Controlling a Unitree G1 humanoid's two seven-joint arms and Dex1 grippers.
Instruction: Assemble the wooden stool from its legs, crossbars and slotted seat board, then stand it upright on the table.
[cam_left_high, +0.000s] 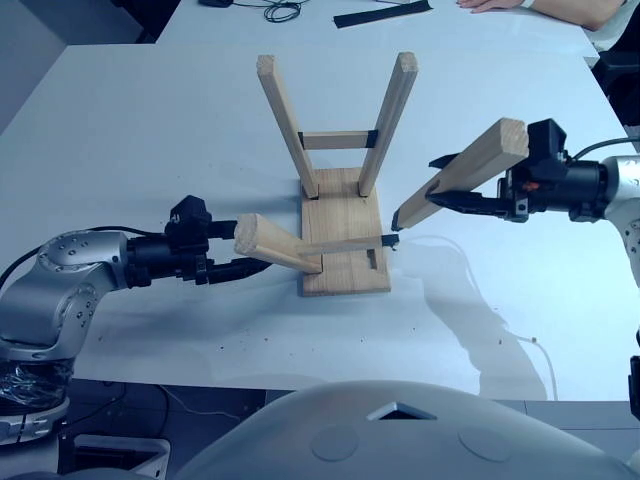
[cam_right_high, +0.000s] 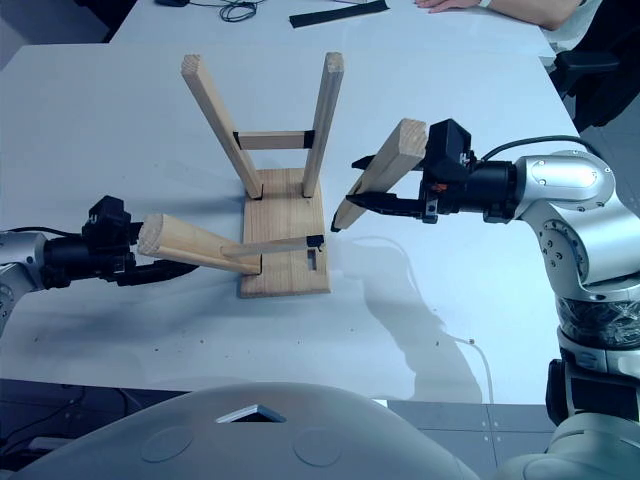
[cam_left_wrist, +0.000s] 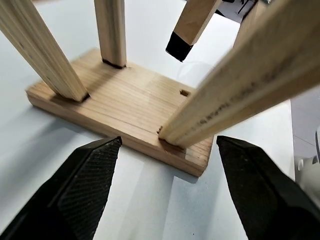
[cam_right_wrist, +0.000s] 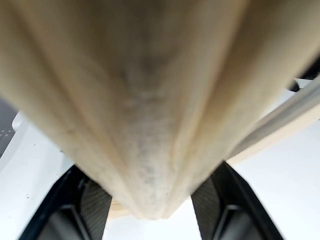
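White worktop (cam_left_high: 150, 130): seat board (cam_left_high: 345, 215) holds two far legs (cam_left_high: 285, 120). The third leg (cam_left_high: 275, 248) leans in its near slot, my left hand (cam_left_wrist: 169, 141) spread around it (not clamping). My right hand (cam_left_high: 445, 180) pinches the fourth leg (cam_left_high: 470, 165), unseated.

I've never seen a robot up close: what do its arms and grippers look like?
The left arm and right arm are rounded silver-grey shells ending in black wrist blocks, with thin black cables. The right wrist bears a small orange mark. The left gripper and right gripper each have two flat black fingers with ridged pads.
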